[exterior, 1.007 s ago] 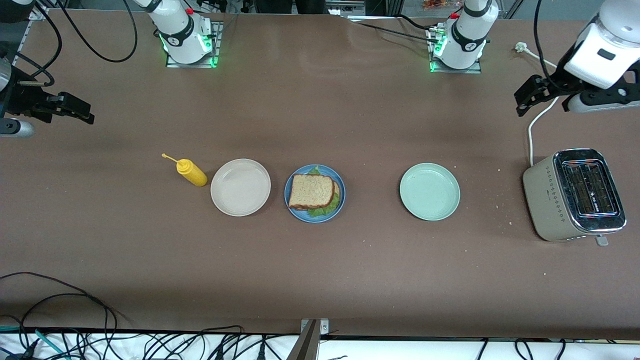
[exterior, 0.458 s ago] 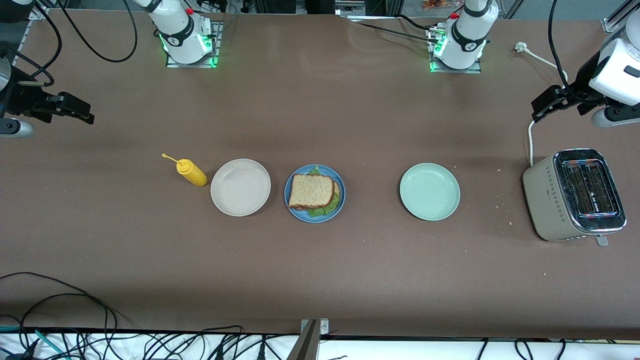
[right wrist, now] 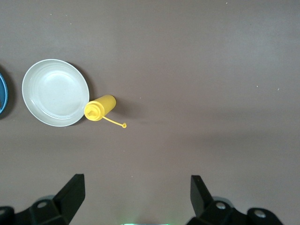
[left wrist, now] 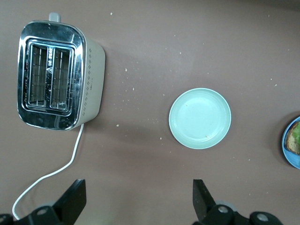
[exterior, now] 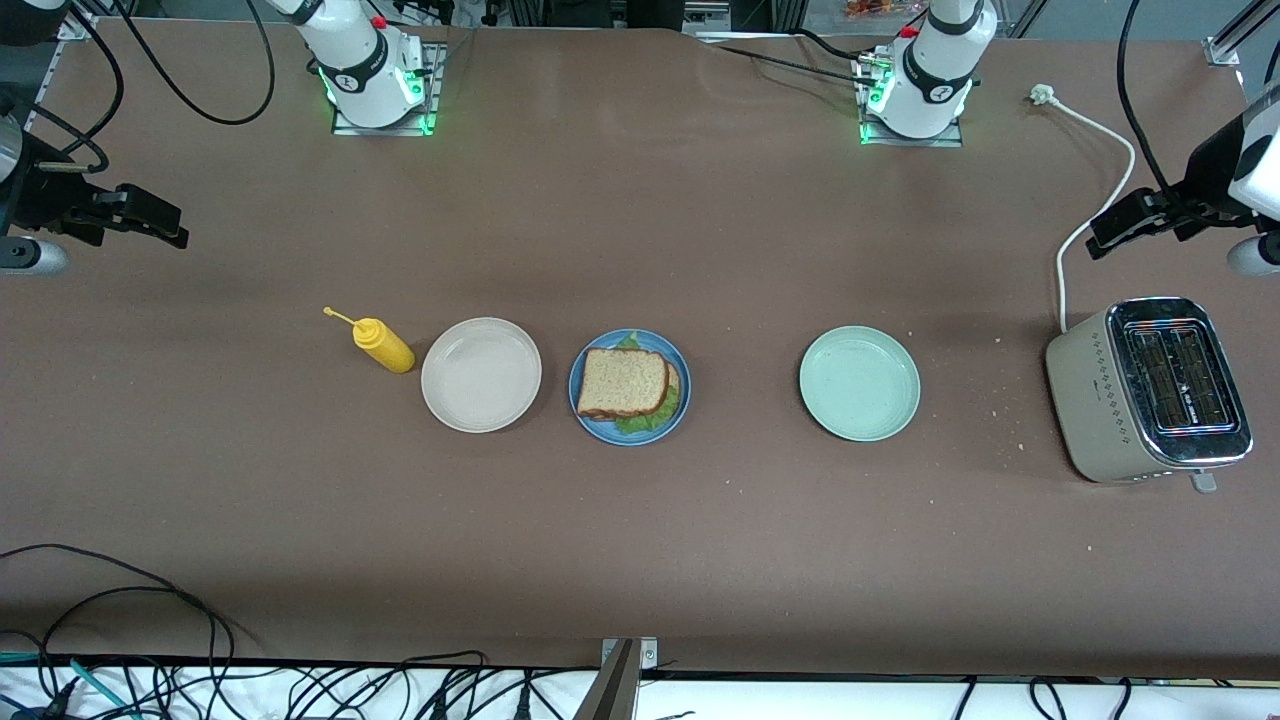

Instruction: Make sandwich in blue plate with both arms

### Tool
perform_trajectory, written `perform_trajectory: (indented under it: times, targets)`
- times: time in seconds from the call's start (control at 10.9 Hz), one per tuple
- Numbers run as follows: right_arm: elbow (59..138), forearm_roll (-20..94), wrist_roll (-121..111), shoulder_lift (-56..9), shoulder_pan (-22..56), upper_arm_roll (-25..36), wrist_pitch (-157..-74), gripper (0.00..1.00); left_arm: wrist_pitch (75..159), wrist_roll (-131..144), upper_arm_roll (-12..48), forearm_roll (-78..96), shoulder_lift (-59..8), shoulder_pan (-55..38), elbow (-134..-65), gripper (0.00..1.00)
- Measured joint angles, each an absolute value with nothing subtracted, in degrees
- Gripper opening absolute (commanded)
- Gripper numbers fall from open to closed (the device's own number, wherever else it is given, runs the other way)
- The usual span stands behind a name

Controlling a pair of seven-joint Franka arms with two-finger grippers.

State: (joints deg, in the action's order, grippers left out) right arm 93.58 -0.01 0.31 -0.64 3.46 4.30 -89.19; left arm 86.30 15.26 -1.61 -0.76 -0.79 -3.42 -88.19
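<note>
Sandwich (exterior: pixel 627 385), two brown wholemeal slices with green lettuce between, sits assembled on round matte blue plate (exterior: pixel 581 405), well apart from both my grippers.

Judge build step done; only parking left.

My left gripper (left wrist: pixel 139 202), fingers apart, empty, hangs over white toaster cord (left wrist: pixel 51 179), chrome-topped beige toaster (left wrist: pixel 56 77) and pale green plate (left wrist: pixel 200 118) ahead.

My right gripper (right wrist: pixel 137 198), fingers apart, empty, hangs over bare brown table (right wrist: pixel 211 70); yellow squeeze bottle (right wrist: pixel 99 108) and beige plate (right wrist: pixel 55 92) ahead.

Next move, if any: keep clear of plate.
</note>
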Motion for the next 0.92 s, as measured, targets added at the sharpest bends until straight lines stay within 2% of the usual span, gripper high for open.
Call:
perform_trajectory:
  times: [0.27,0.92]
  targets:
    - [93.58,-0.01,0.31,-0.64,3.46,4.3,-89.19,1.0,84.26,15.35,1.69,-0.75,-1.05,-1.7,-87.93,1.0]
    - [93.58,-0.01,0.31,-0.64,3.45,4.3,-89.19,1.0,81.76,6.03,1.98,-0.75,-1.1,-0.14,-87.21,1.0]
